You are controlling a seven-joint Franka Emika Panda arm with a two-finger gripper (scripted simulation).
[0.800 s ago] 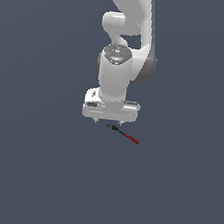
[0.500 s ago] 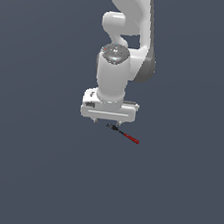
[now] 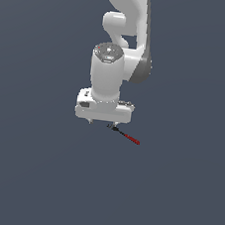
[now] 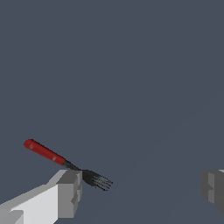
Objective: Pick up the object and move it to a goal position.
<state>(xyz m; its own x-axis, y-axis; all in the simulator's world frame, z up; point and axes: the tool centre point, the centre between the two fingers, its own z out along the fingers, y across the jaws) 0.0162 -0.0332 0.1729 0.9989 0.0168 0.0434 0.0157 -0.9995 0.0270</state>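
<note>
The object (image 4: 46,153) is a tiny fork with a red handle and dark tines, lying flat on the dark grey floor. In the exterior view the object (image 3: 129,137) sticks out toward that view's right from under the hand. My gripper (image 4: 142,187) hangs just above it and is open wide, holding nothing. One fingertip (image 4: 69,189) sits right over the fork's dark neck, and the tines poke into the gap beside it. The other fingertip (image 4: 213,186) is far off to the side. In the exterior view the gripper (image 3: 102,123) points straight down below the white arm.
A plain dark grey floor (image 3: 174,192) spreads in every direction around the arm. No other object or marker shows in either view.
The hand has sunk very slightly toward the floor. The fork lies where it was, and the fingers stay apart.
</note>
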